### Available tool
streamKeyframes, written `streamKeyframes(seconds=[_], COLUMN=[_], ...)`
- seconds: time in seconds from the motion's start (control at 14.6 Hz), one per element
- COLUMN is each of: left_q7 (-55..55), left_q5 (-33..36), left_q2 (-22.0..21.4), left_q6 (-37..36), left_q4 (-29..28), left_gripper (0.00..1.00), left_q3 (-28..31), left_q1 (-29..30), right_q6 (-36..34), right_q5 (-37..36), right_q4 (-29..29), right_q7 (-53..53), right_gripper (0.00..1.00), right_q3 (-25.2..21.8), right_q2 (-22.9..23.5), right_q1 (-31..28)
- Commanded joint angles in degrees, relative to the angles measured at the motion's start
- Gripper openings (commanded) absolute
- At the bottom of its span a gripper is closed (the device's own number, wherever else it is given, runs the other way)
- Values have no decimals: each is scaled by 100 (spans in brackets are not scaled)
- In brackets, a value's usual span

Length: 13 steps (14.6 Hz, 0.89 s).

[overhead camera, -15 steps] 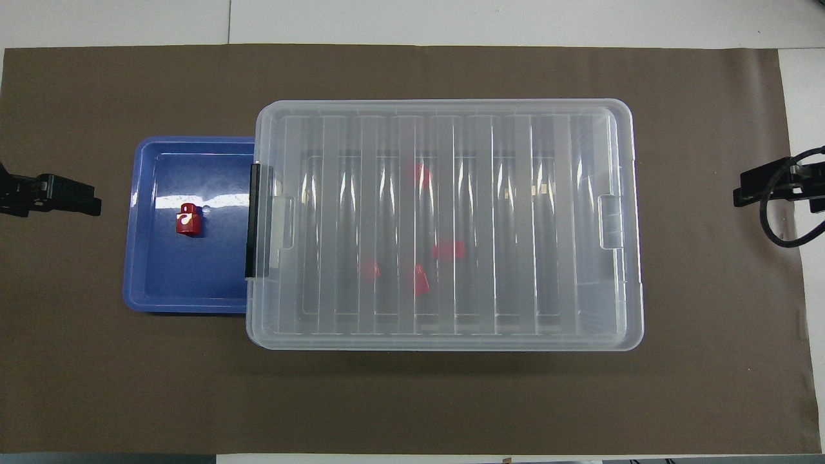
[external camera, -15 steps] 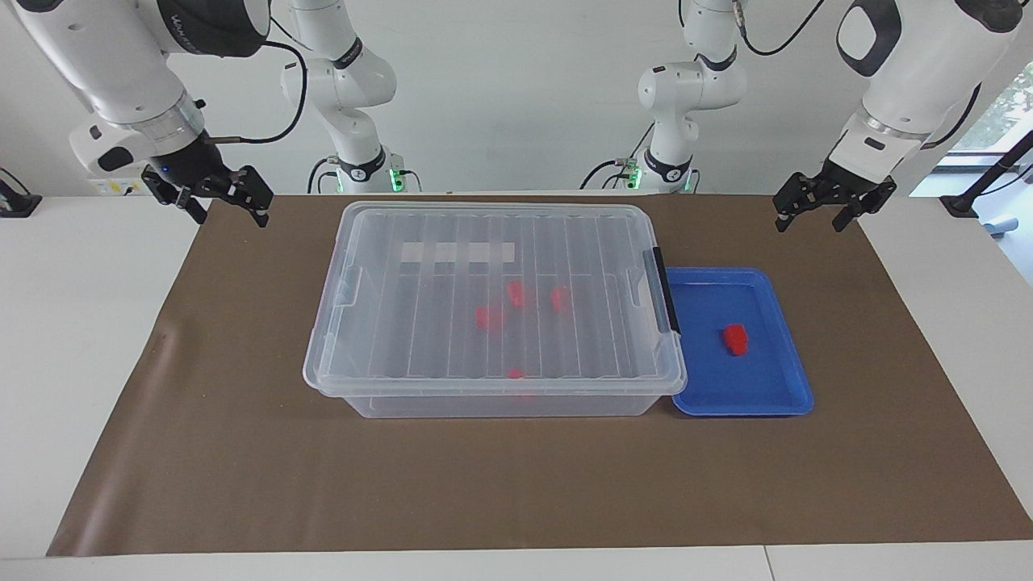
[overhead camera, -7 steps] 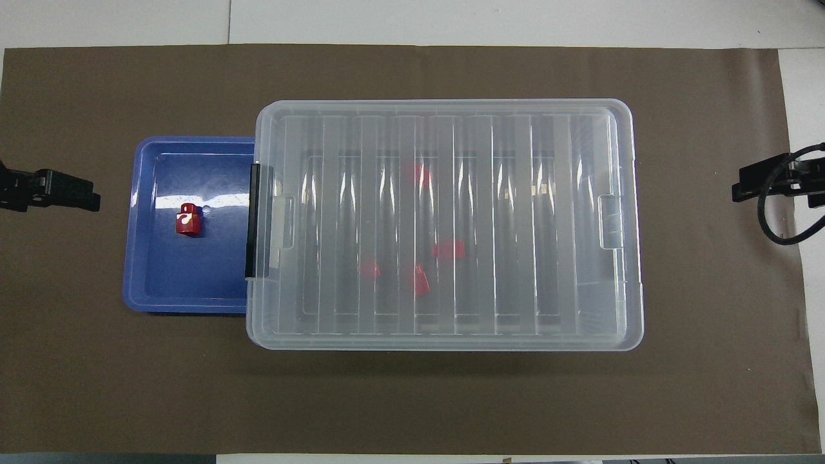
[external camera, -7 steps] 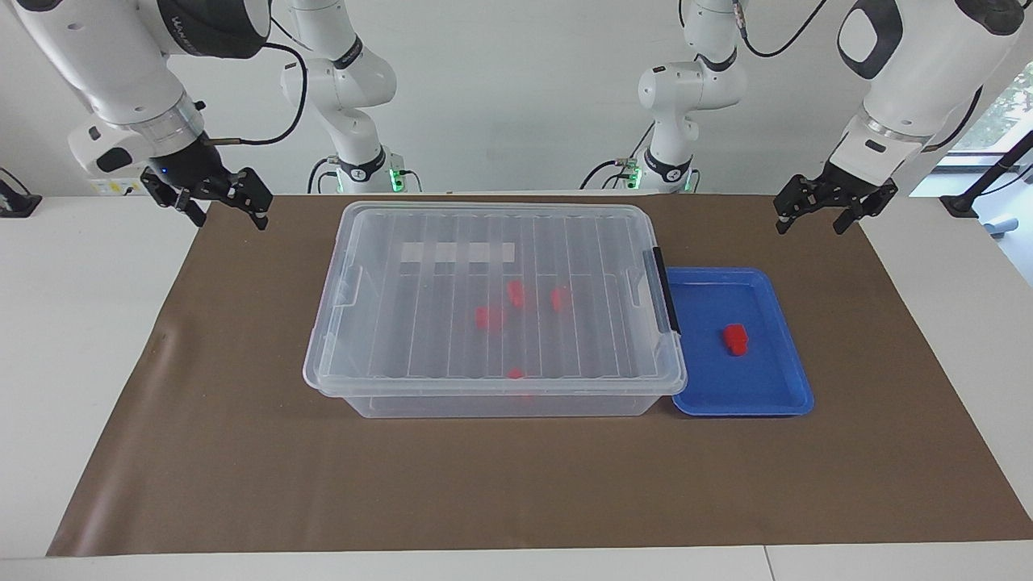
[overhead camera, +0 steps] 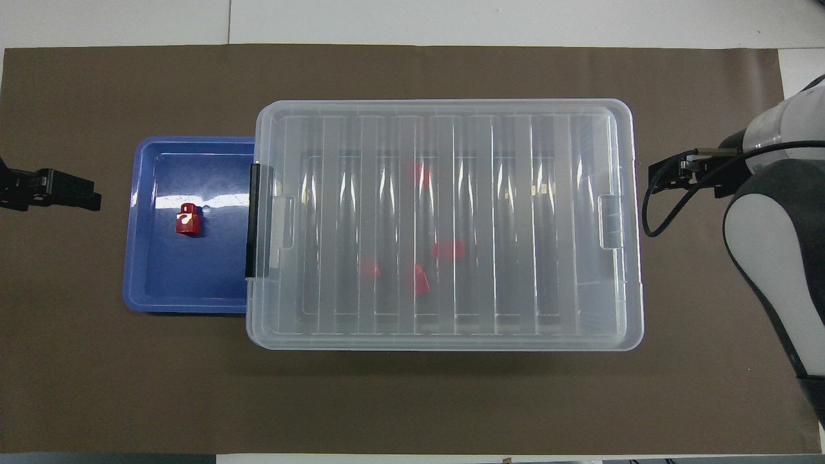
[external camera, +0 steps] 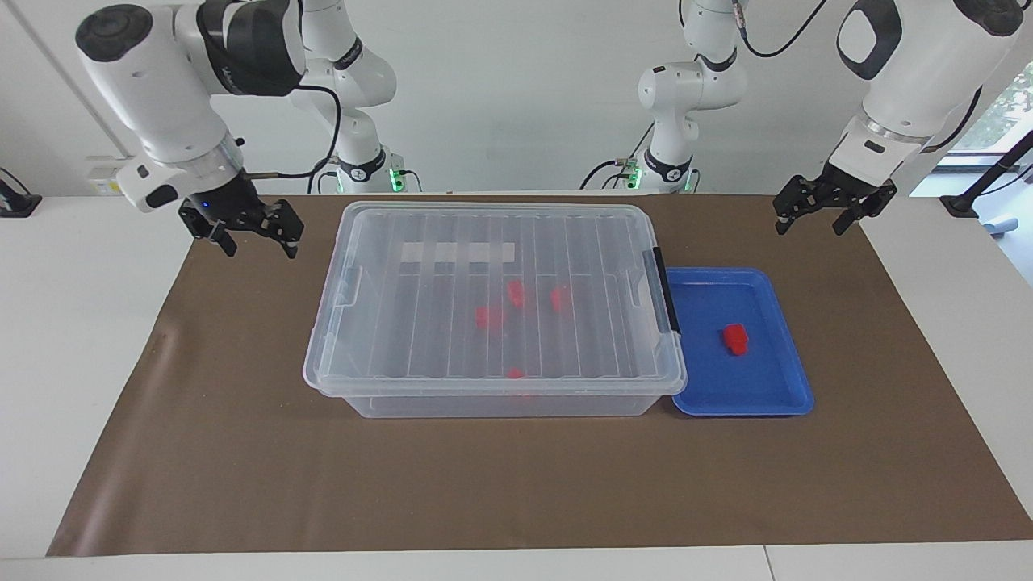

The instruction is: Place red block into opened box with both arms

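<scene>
R gripper (external camera: 254, 234) hangs w/ fingers spread, nothing btwn them, over the brown mat (external camera: 242, 452) just beside the box (external camera: 494, 379) at the right arm's end of the table; not touching the box. L gripper (external camera: 823, 211) also spread wide & empty, up over the middle of the mat's edge at the left arm's end, well apart from the box, w/ the blue tray (external camera: 775, 399) lying btwn it & the box in plan. In the overhead view only the L gripper's tips (overhead camera: 71, 193) show at the frame edge. Box sits mid-mat, its clear ribbed lid (external camera: 452, 339) on top & flat, black latch (external camera: 667, 290) at the end toward the tray, white label strip (external camera: 457, 252) on the side nearer the robots. Tray touches the box at the latch end. Red block (external camera: 735, 338) lies in the tray, roughly mid-tray, apart from the box wall & from both grippers. Several other red blocks (external camera: 489, 317) seen blurred thru the lid inside the box; exact poses can't tell.
</scene>
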Motion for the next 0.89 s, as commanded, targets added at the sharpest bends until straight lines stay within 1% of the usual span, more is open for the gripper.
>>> streamKeyframes(seconds=[0.0, 0.21, 0.41, 0.62, 0.82], left_q7=[86, 33, 24, 94, 112], left_q5=[-4, -4, -4, -4, -4], left_q2=[4, -14, -58, -58, 3], left_q6=[59, 68, 50, 77, 217], left_q4=[16, -2, -10, -19, -28], left_gripper=[100, 100, 100, 100, 100], left_q3=[32, 40, 40, 40, 321], left_q1=[-26, -43, -43, -96, -377], right_q6=[357, 745, 833, 982, 1141], right_q5=[35, 35, 35, 35, 35], right_q4=[-445, -753, -771, -894, -1096], right_q7=[75, 128, 295, 409, 340], right_gripper=[100, 100, 100, 100, 100], right_q3=[37, 160, 169, 292, 292], right_q2=[-127, -109, -39, -21, -30], right_q1=[-40, -40, -31, -31, -31])
